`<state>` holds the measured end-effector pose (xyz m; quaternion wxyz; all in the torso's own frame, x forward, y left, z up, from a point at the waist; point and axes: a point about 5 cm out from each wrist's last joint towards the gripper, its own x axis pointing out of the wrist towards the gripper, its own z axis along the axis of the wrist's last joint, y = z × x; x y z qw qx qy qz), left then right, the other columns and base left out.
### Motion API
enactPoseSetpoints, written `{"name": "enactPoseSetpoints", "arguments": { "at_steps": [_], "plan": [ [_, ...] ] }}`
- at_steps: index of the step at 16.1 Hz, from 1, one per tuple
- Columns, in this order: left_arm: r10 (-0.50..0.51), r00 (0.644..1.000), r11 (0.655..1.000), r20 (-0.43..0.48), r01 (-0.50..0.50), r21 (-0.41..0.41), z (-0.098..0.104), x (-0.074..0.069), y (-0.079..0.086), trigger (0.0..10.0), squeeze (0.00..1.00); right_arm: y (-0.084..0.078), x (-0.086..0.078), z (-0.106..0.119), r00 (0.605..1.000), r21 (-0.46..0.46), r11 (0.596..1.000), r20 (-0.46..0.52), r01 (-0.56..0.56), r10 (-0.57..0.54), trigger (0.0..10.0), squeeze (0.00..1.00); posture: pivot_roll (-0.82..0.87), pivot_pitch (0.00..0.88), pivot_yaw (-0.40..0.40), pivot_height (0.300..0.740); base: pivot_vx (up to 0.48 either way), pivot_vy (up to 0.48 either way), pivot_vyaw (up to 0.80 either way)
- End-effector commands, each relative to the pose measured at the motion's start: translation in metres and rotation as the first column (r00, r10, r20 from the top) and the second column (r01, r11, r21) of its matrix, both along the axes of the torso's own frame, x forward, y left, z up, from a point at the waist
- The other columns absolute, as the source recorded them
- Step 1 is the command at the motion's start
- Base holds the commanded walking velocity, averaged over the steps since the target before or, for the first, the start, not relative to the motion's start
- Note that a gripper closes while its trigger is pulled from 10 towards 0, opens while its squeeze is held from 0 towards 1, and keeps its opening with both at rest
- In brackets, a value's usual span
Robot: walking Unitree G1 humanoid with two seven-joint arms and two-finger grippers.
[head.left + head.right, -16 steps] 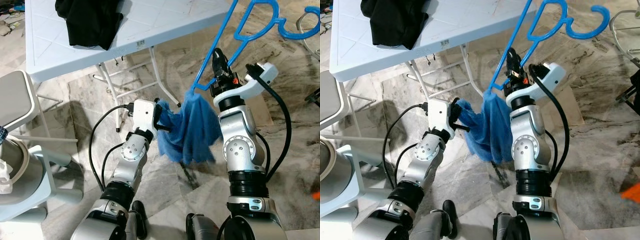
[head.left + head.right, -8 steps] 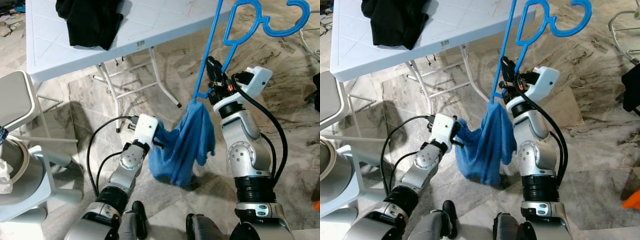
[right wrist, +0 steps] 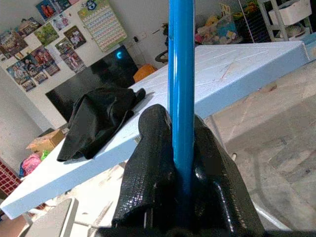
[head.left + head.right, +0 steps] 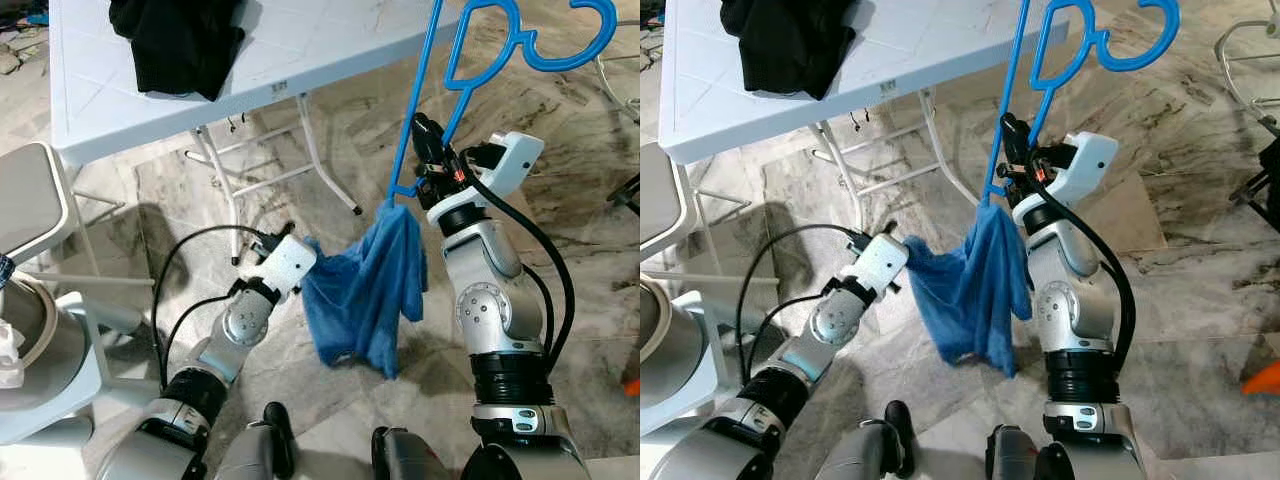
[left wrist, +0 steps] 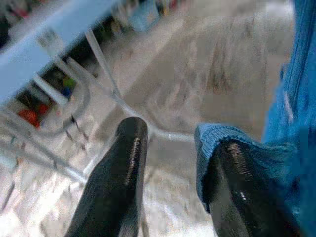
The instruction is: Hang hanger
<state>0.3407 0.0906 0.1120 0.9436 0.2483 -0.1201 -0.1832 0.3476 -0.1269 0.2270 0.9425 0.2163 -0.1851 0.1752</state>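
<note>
Holding blue hanger (image 4: 420, 130) upright, centre-right of frame, right gripper (image 3: 180, 163) jaws clamped on its bar. Blue cloth (image 4: 365, 290) draped from its corner. Left gripper (image 5: 173, 173) jaws apart, cloth edge on 1 finger. Hanging not yet done.

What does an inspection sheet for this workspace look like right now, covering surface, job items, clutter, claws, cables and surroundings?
Surface: marble-pattern floor; white folding table at upper left.
Job's things: blue hanger held upright, its hook at the top; blue cloth hangs from its lower end.
Clutter: black garment lying on the table.
Claws: right claw shut on the hanger's bar; left claw open, one finger against the cloth's edge.
Cables: black cable loops off the left wrist; another black cable runs down the right arm.
Surroundings: grey chair at left; posters and a dark screen on the far wall.
</note>
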Motion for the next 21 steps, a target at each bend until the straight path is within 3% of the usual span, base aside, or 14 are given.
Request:
{"name": "enactPoseSetpoints", "arguments": {
  "at_steps": [1, 4, 5, 7, 8, 11, 13, 14, 17, 19, 21],
  "plan": [
    [0.015, 0.997, 0.996, 0.072, -0.008, -0.089, 0.01, -0.004, 0.005, 10.0, 1.0, 0.002, -0.002, 0.007, 0.999, -0.011, 1.0, 0.045, -0.002, 0.003, 10.0, 0.0, -0.21, 0.277, 0.063, 0.74, 0.0, 0.0, 0.0],
    [0.117, 0.978, 0.971, 0.17, -0.076, -0.226, 0.023, -0.009, 0.013, 10.0, 1.0, -0.001, 0.0, 0.008, 0.999, -0.016, 1.0, 0.047, 0.016, -0.015, 10.0, 0.0, -0.21, 0.281, 0.065, 0.74, 0.0, 0.0, 0.0],
    [0.098, 0.985, 0.965, 0.139, -0.06, -0.255, 0.019, -0.011, 0.009, 10.0, 1.0, -0.002, 0.001, 0.008, 0.999, -0.019, 1.0, 0.048, 0.019, -0.018, 10.0, 0.0, -0.21, 0.281, 0.064, 0.74, 0.0, 0.0, 0.0],
    [-0.024, 1.0, 0.941, 0.02, 0.029, -0.336, 0.007, -0.016, -0.006, 10.0, 1.0, -0.004, 0.002, 0.009, 0.998, -0.022, 0.999, 0.051, 0.028, -0.026, 10.0, 0.0, -0.21, 0.283, 0.063, 0.74, 0.0, 0.0, 0.0],
    [-0.136, 0.991, 0.936, 0.002, 0.129, -0.328, 0.004, -0.022, -0.016, 10.0, 1.0, -0.005, 0.002, 0.009, 0.998, -0.027, 0.999, 0.054, 0.036, -0.034, 10.0, 0.0, -0.22, 0.287, 0.061, 0.74, 0.0, 0.0, 0.0],
    [-0.259, 0.965, 0.92, -0.034, 0.236, -0.313, -0.001, -0.028, -0.02, 10.0, 1.0, -0.004, 0.003, 0.01, 0.998, -0.042, 0.999, 0.06, 0.034, -0.031, 10.0, 0.0, -0.22, 0.289, 0.056, 0.74, 0.0, 0.0, 0.0],
    [-0.216, 0.971, 0.882, -0.102, 0.149, -0.448, -0.002, -0.023, -0.01, 10.0, 1.0, -0.003, 0.002, 0.01, 0.998, -0.05, 0.998, 0.063, 0.033, -0.03, 10.0, 0.0, -0.22, 0.294, 0.054, 0.74, 0.0, 0.0, 0.0],
    [-0.207, 0.973, 0.875, -0.1, 0.139, -0.464, -0.001, -0.022, -0.007, 10.0, 1.0, -0.003, 0.002, 0.01, 0.998, -0.052, 0.998, 0.063, 0.033, -0.029, 10.0, 0.0, -0.22, 0.295, 0.053, 0.74, 0.0, 0.0, 0.0],
    [-0.348, 0.934, 0.822, -0.082, 0.262, -0.505, 0.009, -0.025, -0.022, 10.0, 1.0, -0.001, 0.002, 0.009, 0.998, -0.067, 0.997, 0.063, 0.029, -0.025, 10.0, 0.0, -0.23, 0.3, 0.047, 0.74, 0.0, 0.0, 0.0],
    [-0.38, 0.923, 0.804, -0.064, 0.296, -0.515, 0.019, -0.024, -0.027, 10.0, 1.0, -0.001, 0.002, 0.009, 0.998, -0.067, 0.997, 0.061, 0.027, -0.023, 10.0, 0.0, -0.22, 0.303, 0.048, 0.74, 0.0, 0.0, 0.0],
    [-0.422, 0.902, 0.797, -0.091, 0.322, -0.51, 0.014, -0.023, -0.037, 10.0, 1.0, 0.002, 0.002, 0.01, 0.998, -0.062, 0.998, 0.061, 0.021, -0.017, 10.0, 0.0, -0.23, 0.304, 0.049, 0.74, 0.0, 0.0, 0.0]
  ]
}}
